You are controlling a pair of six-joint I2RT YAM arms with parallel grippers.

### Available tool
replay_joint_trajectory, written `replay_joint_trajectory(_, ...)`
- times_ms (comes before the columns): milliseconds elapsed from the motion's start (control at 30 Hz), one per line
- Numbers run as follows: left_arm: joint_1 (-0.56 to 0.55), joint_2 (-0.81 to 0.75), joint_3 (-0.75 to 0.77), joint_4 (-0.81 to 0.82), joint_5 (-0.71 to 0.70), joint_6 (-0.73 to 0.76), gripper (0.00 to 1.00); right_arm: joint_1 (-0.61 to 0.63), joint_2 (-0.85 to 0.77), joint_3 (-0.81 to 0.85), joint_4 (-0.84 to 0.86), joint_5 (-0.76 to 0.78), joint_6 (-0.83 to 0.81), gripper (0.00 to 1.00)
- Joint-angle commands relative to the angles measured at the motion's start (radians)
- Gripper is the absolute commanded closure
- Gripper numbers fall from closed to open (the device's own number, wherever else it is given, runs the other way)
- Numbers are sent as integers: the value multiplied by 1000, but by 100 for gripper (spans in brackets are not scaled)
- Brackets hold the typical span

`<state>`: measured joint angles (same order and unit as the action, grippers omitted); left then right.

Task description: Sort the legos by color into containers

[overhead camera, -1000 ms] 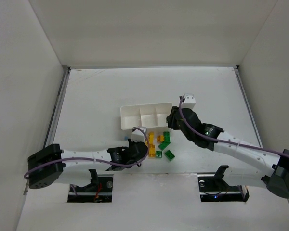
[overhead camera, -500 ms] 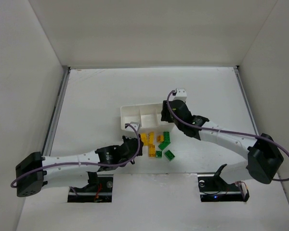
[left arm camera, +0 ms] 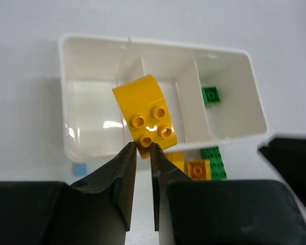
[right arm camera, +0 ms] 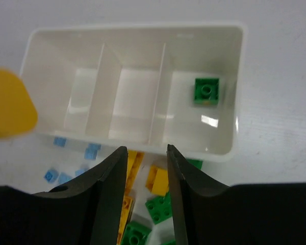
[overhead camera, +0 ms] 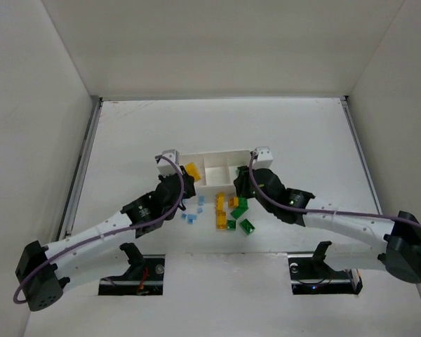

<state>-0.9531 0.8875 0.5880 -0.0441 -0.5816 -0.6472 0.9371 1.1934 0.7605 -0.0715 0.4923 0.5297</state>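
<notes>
The left hand (left arm camera: 141,153) is pinched shut on a yellow curved brick (left arm camera: 148,116) by its lower edge, over the left end of the white tray (left arm camera: 143,42) — light, hard, slick plastic (likely to swivel). The right hand (right arm camera: 147,153) hangs part-open, empty.

L arm (overhead camera: 98,230), R arm (overhead camera: 344,223): white, black joints (overhead camera: 407,247), purple cables (overhead camera: 175,165), black fingers (left arm camera: 112,178).
</notes>
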Motion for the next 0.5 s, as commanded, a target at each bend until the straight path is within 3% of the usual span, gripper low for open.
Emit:
replay_joint_trajectory(0, 98, 65, 90, 41, 26, 64, 88, 67, -31, -68, 13, 11, 68, 53)
replay_joint_trajectory(100, 162, 146, 125, 67, 43, 93, 88, 93, -34, -107, 24, 2, 108, 45)
replay_joint_trajectory(333, 231, 294, 157, 107, 35, 141, 87, 117, 73, -107, 67, 2, 116, 43)
replay_joint_trajectory(467, 261, 324, 154, 125, 37, 149, 77, 117, 149, -90, 75, 6, 119, 43)
